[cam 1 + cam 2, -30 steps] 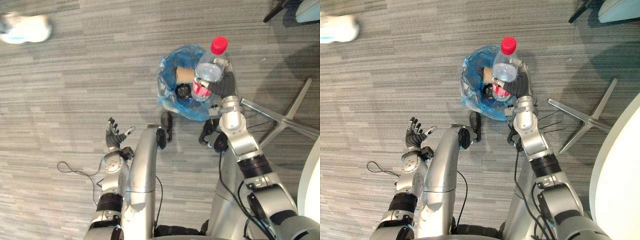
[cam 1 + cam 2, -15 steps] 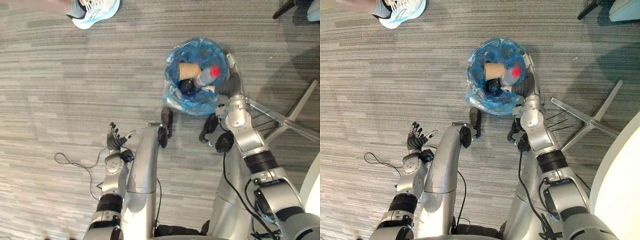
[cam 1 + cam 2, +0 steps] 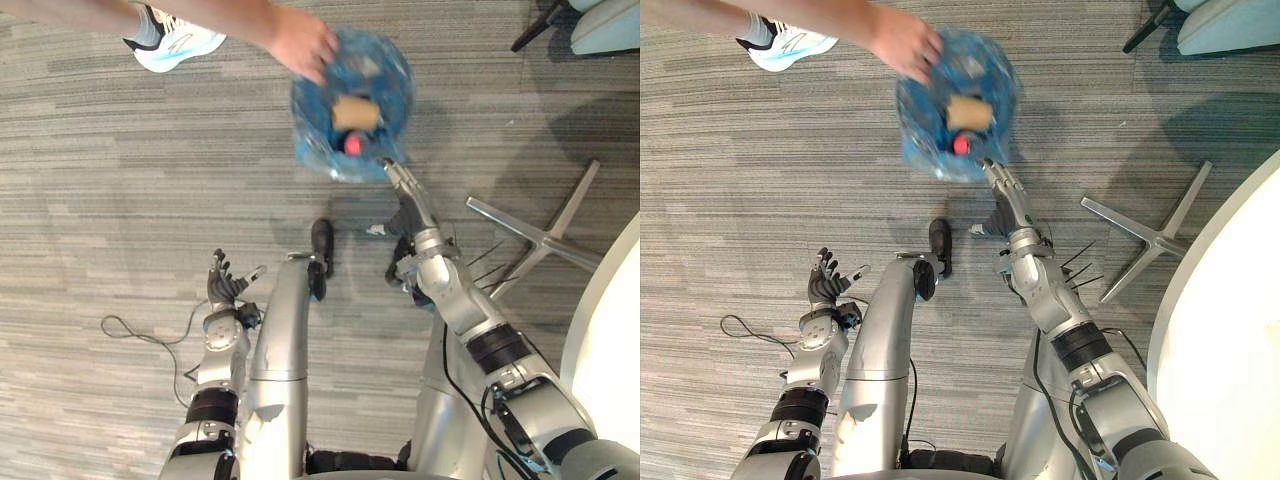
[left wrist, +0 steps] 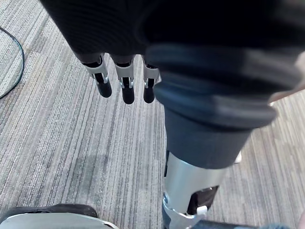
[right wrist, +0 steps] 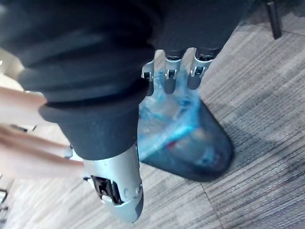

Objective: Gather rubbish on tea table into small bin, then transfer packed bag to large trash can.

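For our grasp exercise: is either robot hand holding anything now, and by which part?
Nothing is held. The right hand points open towards the small bin; the left hand hangs open over the carpet.

The right arm is extended forward toward the far side, wrist in line with the forearm. The right robot hand (image 3: 408, 212) has its fingers straight and close together, holding nothing. The left arm hangs at the near left, the left robot hand (image 3: 221, 292) loosely spread and empty.
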Motion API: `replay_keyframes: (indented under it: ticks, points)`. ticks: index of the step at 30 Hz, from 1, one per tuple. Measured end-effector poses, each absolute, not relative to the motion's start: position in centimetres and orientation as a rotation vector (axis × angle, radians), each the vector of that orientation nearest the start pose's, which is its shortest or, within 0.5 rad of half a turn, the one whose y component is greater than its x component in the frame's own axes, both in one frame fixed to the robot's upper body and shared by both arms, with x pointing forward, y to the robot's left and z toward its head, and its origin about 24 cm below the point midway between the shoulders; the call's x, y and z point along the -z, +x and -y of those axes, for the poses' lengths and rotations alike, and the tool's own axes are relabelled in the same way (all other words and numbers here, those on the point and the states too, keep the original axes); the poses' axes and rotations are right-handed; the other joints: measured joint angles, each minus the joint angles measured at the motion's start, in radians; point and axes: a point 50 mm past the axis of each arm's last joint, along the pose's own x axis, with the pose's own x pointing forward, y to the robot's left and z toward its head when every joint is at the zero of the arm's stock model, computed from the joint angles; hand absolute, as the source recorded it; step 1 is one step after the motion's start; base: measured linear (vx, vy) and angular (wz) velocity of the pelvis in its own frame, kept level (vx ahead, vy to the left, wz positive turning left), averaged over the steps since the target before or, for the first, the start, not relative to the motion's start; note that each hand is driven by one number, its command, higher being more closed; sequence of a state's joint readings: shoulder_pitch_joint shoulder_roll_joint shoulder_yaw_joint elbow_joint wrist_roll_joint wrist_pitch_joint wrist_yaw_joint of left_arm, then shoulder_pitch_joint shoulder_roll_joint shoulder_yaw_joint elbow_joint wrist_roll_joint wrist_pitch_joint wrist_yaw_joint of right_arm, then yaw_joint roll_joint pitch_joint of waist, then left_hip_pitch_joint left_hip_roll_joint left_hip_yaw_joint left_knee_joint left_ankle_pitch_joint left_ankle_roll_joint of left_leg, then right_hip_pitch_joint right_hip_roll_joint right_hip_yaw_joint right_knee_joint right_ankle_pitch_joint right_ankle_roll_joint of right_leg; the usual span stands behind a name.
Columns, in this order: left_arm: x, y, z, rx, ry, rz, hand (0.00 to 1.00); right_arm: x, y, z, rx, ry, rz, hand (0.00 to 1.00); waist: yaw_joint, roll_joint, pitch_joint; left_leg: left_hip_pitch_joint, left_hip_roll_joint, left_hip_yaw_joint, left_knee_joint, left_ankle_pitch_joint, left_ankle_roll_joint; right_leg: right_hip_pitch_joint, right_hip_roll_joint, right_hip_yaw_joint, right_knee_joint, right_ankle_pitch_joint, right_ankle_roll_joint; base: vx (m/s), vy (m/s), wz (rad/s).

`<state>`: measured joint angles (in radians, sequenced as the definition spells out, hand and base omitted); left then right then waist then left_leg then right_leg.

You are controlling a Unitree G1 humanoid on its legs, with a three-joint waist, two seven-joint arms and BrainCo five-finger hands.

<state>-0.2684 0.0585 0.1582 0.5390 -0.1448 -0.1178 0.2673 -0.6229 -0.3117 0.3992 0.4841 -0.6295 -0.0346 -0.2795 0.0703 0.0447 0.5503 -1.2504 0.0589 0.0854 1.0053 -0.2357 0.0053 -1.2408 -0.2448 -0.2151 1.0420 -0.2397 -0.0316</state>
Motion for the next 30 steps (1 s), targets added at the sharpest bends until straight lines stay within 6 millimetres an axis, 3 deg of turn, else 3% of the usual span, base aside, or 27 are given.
replay_keyframes:
  ticks: [12,16,20,24,26,30]
  points:
    - [0.1,29.6,-19.1,-0.392,-0.108,-0.181,0.00,-8.6,35.5,12.5,-0.057,-1.088,0.253,0.00,0.001,-0.001,0.000,0.042,-0.008,-0.029,-0.061,0.036,-0.015,0.057,-0.001,-0.037,-0.042,0.000,-0.001,-0.04,0.007,0.06]
    - [0.3,29.5,-18.7,-0.373,-0.099,-0.190,0.00,-8.7,34.2,12.3,-0.013,-0.965,0.275,0.00,-0.002,-0.010,-0.001,0.116,-0.007,-0.025,-0.100,0.044,-0.018,0.126,0.002,-0.042,-0.073,0.000,-0.001,-0.02,0.002,0.00]
    - [1.3,28.6,-18.1,-0.338,-0.080,-0.229,0.00,-8.3,32.0,12.8,0.066,-0.744,0.259,0.00,-0.015,-0.048,-0.002,0.259,0.002,-0.021,-0.157,0.044,-0.019,0.268,0.018,-0.053,-0.134,0.002,-0.004,0.00,-0.014,-0.09]
    - [3.2,26.4,-18.5,-0.333,-0.061,-0.296,0.00,-5.9,29.6,14.4,0.136,-0.570,0.147,0.00,-0.032,-0.077,-0.007,0.425,0.012,0.004,-0.245,0.046,-0.023,0.429,0.025,-0.064,-0.219,0.009,-0.001,0.04,-0.038,-0.04]
    - [4.6,24.8,-18.5,-0.330,-0.050,-0.355,0.00,-3.4,27.7,16.2,0.204,-0.458,0.026,0.00,-0.031,-0.089,-0.014,0.545,0.012,0.016,-0.314,0.049,-0.027,0.544,0.036,-0.068,-0.289,0.020,0.006,0.08,-0.035,-0.09]
    - [6.5,22.2,-19.1,-0.332,-0.039,-0.447,0.00,0.6,24.8,17.4,0.271,-0.257,-0.173,0.00,-0.043,-0.121,-0.047,0.730,0.016,0.043,-0.446,0.075,-0.034,0.720,0.054,-0.078,-0.412,0.047,0.011,0.12,-0.038,-0.07]
